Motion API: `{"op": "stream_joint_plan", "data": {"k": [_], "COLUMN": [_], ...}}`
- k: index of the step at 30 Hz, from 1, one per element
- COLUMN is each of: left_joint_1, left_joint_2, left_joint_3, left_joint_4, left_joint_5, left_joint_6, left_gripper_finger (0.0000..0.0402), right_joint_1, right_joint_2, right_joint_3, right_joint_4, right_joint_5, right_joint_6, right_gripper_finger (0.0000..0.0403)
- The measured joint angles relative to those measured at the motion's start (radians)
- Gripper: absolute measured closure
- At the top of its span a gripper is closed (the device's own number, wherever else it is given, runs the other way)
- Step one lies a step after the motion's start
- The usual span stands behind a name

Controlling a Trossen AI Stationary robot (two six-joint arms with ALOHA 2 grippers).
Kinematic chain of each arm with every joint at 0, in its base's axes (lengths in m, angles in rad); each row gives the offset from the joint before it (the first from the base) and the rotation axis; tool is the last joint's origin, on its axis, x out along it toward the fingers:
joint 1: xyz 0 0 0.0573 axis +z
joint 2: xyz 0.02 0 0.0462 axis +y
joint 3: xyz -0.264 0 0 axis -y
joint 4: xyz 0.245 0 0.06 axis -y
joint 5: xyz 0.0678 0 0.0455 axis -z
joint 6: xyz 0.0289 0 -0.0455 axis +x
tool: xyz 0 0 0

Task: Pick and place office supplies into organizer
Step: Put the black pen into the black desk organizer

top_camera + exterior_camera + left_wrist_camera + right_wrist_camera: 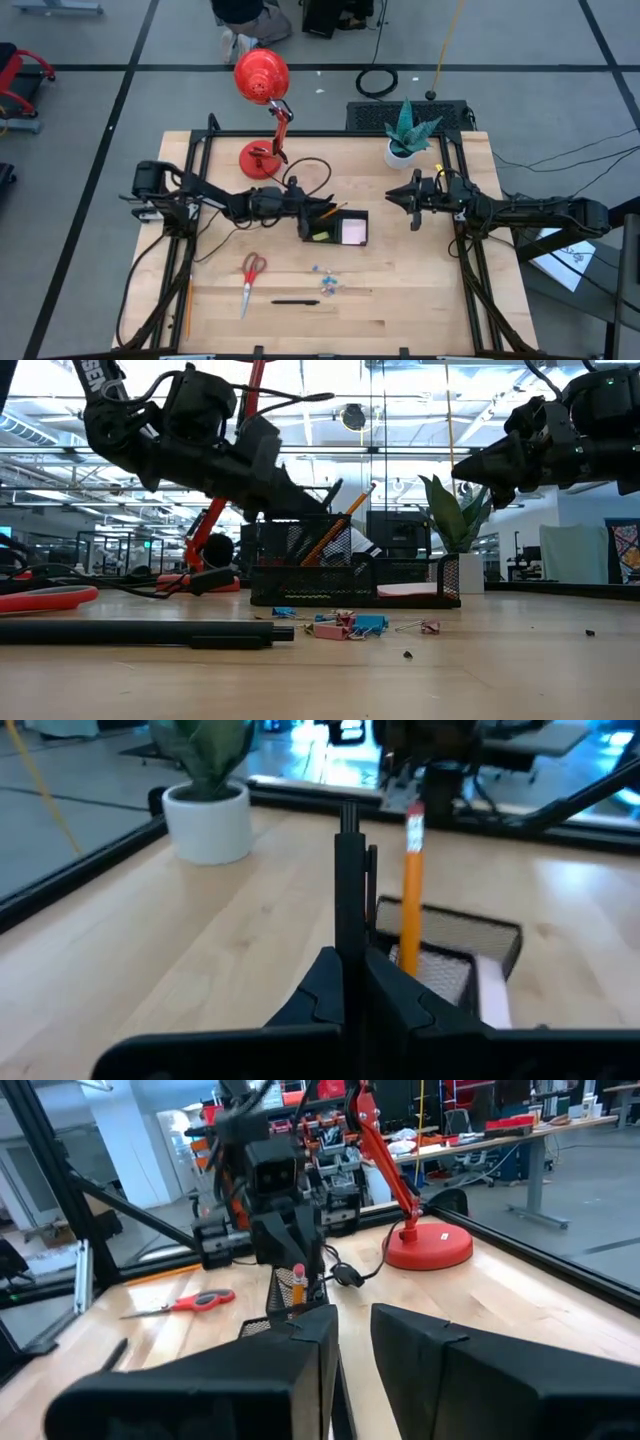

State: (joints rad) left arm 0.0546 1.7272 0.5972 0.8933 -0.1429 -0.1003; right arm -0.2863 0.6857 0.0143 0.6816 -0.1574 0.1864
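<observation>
I have the left end effector (306, 212) over the left end of the black organizer (337, 228), near the middle of the desk (420, 300). Its fingers are pressed together on a black pen (347, 885), which stands upright between them in the left wrist view. Just beside that pen an orange pencil (412, 880) leans in the organizer's mesh cup, eraser end up; from the low view I see it slanting above the mesh wall. A pale sticky-note pad (353, 231) lies in the organizer's right compartment.

My right end effector (414, 199) hangs above the desk to the right of the organizer, well apart from it, near the white plant pot (401, 153). Its fingers stand a little apart with nothing between them.

Still on the desk in front of the organizer: red-handled scissors (250, 276) to the left, a second black pen (295, 301) lying flat, and a scatter of small clips (326, 280). A red desk lamp (262, 95) stands behind the left arm.
</observation>
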Motion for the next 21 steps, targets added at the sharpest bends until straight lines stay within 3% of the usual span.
{"op": "stream_joint_plan", "data": {"k": [7, 13, 21], "left_joint_1": [-0.018, -0.034, -0.043], "left_joint_2": [0.017, 0.017, 0.016], "left_joint_3": [0.002, 0.002, 0.004], "left_joint_4": [0.011, -0.003, -0.062], "left_joint_5": [-0.044, -0.046, -0.032], "left_joint_6": [-0.022, -0.007, 0.001], "left_gripper_finger": [0.0380, 0.0391, 0.0374], "right_joint_1": [0.000, 0.000, 0.000], "right_joint_2": [0.000, 0.000, 0.000], "right_joint_3": [0.000, 0.000, 0.000], "right_joint_4": [0.004, 0.004, 0.004], "right_joint_5": [-0.003, -0.003, -0.003], "right_joint_6": [0.022, 0.021, 0.019], "right_gripper_finger": [0.0344, 0.0344, 0.0344]}}
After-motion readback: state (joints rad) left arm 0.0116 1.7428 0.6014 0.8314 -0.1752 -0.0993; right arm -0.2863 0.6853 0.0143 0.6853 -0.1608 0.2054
